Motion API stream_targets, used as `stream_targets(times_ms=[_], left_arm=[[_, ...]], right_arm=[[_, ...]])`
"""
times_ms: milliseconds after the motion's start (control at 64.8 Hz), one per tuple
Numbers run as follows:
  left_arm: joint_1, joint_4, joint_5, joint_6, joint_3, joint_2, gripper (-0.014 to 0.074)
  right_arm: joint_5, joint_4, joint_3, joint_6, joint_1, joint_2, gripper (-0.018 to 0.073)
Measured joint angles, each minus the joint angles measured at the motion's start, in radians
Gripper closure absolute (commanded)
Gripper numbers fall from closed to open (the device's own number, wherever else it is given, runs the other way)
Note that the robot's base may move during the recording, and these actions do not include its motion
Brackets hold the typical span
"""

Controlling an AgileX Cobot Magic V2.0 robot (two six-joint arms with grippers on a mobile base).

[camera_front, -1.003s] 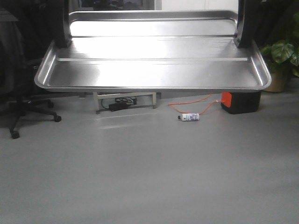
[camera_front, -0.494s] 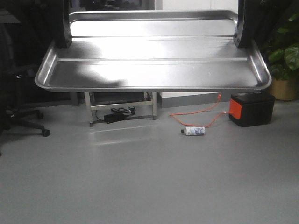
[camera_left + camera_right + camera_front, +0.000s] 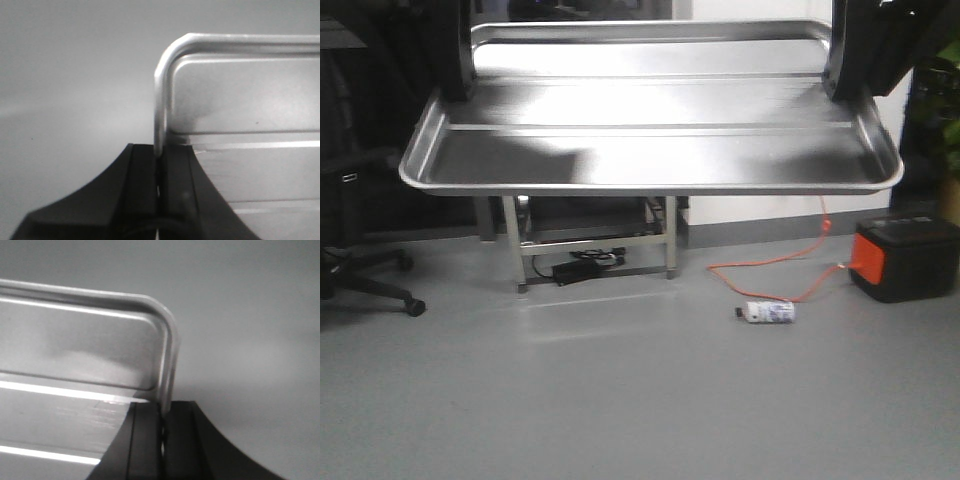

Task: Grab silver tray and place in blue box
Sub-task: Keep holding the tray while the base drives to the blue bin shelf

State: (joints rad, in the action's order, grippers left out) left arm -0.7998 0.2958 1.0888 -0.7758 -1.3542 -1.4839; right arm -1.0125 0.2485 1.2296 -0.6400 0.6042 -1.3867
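Right up close, the left gripper [image 3: 159, 162] is pinched tight on the thin raised rim at one short end of the silver tray [image 3: 650, 150]. Its black fingers [image 3: 142, 170] press either side of the metal. The right gripper [image 3: 162, 420] mirrors it at the opposite end, also clamped on the rim. That looks like a sensible hold: one bite at each end should stop a wide, shallow tray twisting or dipping, and the rim is the only edge narrow jaws can take.

The tray hangs level in the air between both arms, open side up. Beneath it is only grey floor [image 3: 620, 400]. Further out lie a small bottle [image 3: 768, 312] and an orange cable [image 3: 770, 265] running to a black-and-orange case [image 3: 905, 260]. Behind them stand a metal stand [image 3: 595, 240] and an office chair [image 3: 365, 270]. The blue box isn't in any view, so placing is yet to come.
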Motion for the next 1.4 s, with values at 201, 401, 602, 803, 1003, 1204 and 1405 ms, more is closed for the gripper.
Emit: stream_targets(times_ms=[201,401,602,803,1003,1204,1405], left_arm=[[0.0,0.0,-0.002,0.0,0.0,-0.001,0.0701],[0.0,0.0,-0.002,0.0,0.0,-0.001,0.0701],[0.0,0.0,-0.002,0.0,0.0,-0.001,0.0701],[0.0,0.0,-0.002,0.0,0.0,-0.001,0.0701],[0.0,0.0,-0.002,0.0,0.0,-0.001,0.0701],[0.0,0.0,-0.002,0.0,0.0,-0.001,0.0701],[0.0,0.0,-0.002,0.0,0.0,-0.001,0.0701]], right_arm=[[-0.002,0.002,0.0,0.0,0.0,0.0,0.0502],[-0.002,0.002,0.0,0.0,0.0,0.0,0.0502],[-0.002,0.002,0.0,0.0,0.0,0.0,0.0502],[-0.002,0.002,0.0,0.0,0.0,0.0,0.0502],[-0.002,0.002,0.0,0.0,0.0,0.0,0.0502],[-0.002,0.002,0.0,0.0,0.0,0.0,0.0502],[-0.002,0.002,0.002,0.0,0.0,0.0,0.0502]])
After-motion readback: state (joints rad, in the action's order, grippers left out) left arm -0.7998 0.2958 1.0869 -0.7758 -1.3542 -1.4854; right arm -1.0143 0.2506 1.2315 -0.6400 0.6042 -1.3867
